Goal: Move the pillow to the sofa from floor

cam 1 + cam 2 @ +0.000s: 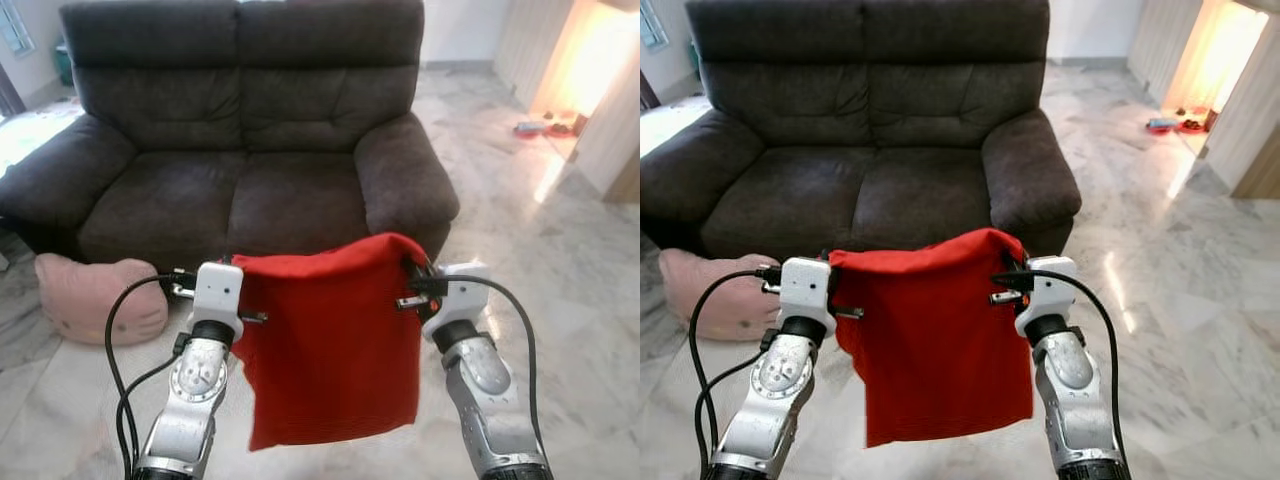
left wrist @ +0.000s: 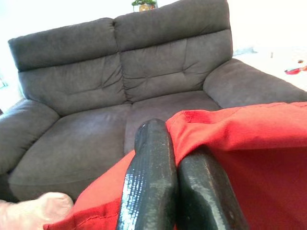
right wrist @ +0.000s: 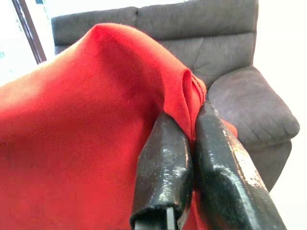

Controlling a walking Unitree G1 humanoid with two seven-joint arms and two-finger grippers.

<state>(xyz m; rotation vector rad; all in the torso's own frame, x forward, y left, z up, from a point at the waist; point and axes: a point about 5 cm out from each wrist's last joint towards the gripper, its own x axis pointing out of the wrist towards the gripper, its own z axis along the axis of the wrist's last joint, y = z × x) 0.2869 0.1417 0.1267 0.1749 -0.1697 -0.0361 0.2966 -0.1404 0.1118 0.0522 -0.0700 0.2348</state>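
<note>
A red cloth (image 1: 330, 350) hangs spread between my two grippers, in front of the dark grey two-seat sofa (image 1: 250, 190). My left gripper (image 2: 175, 158) is shut on the cloth's upper left corner. My right gripper (image 3: 192, 120) is shut on its upper right corner, and the fabric drapes over the fingers. A pink cat-face pillow (image 1: 100, 298) lies on the floor by the sofa's front left corner, to the left of my left arm. It touches neither gripper.
Pale marble floor (image 1: 560, 280) stretches to the right of the sofa. A bright doorway with small red items (image 1: 545, 127) on the floor lies at the far right. The sofa's right armrest (image 1: 405, 180) stands beyond the cloth.
</note>
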